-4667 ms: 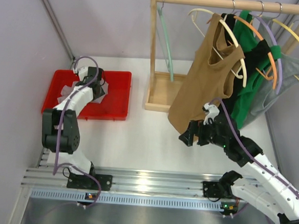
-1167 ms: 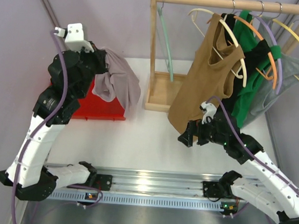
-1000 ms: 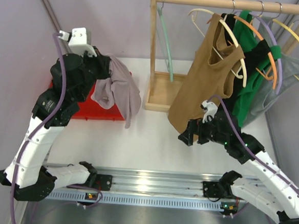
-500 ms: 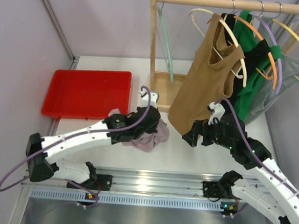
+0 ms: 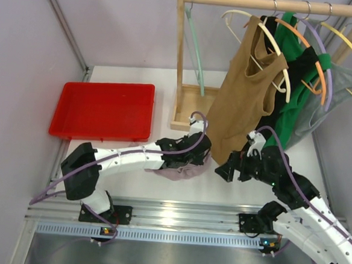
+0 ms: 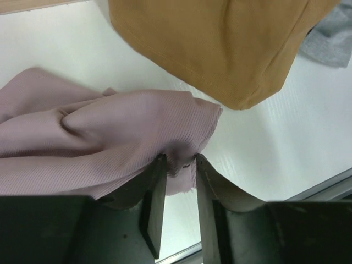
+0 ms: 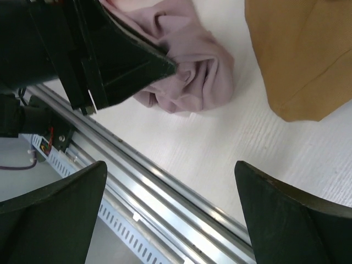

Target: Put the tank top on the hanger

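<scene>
The tank top [image 5: 174, 171] is lying in a soft, crumpled heap on the white desk [image 5: 160, 190], near the front middle; it is not hanging on anything; the left arm is reaching across the desk and its dark wrist is covering part of the heap. The left claw [image 5: 197, 162] is sitting right at the edge of the heap; in the left wrist view its two fingers [image 6: 155, 190] are standing a little apart, so it is loosened, and a small fold of the tank top [image 6: 110, 137] is lying between the tips without being pinched hard. Just past the heap, the hem of a brown top [image 6: 220, 49] is hanging down close to the desk. The right claw [image 5: 226, 169] is waiting just beside the heap, on its right; it is spread wide and is grasping nothing; its own camera is looking down at the tank top [image 7: 192, 71].

Farther back, the hanger [image 5: 194, 49] is hanging bare at the left end of the wooden rack [image 5: 263, 3], well apart from the tank top; the brown top [image 5: 245, 94] is hanging on a cream hanger next to it. A red tray [image 5: 102, 109] is sitting on the left side of the desk.
</scene>
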Tool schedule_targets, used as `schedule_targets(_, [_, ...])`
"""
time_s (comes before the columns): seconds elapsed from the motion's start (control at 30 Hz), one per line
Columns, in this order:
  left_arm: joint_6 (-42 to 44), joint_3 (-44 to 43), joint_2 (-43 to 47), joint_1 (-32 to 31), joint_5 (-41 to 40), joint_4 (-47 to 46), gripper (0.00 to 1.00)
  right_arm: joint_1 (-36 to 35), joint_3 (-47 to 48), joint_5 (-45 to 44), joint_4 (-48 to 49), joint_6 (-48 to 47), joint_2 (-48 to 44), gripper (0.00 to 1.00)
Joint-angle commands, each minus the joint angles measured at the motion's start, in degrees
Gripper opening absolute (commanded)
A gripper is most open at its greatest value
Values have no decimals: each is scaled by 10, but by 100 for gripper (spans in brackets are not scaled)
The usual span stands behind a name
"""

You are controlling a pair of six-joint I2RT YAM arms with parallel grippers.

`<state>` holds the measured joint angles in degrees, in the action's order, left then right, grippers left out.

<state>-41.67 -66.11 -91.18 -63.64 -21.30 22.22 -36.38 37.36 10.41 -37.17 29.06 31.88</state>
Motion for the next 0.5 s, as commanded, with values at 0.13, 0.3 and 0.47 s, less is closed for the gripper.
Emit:
schedule_targets(0.13, [-3, 47, 120, 51, -14, 5, 44, -85, -14, -11, 87, 36, 37, 96])
schedule_targets(0.3, [-24, 98, 214, 98, -11, 33, 44, -219, 9, -126, 135, 60, 121, 94])
schedule_targets(0.47, [-56, 131, 321, 127, -78, 98, 40, -289, 53, -170, 191, 72, 280, 82])
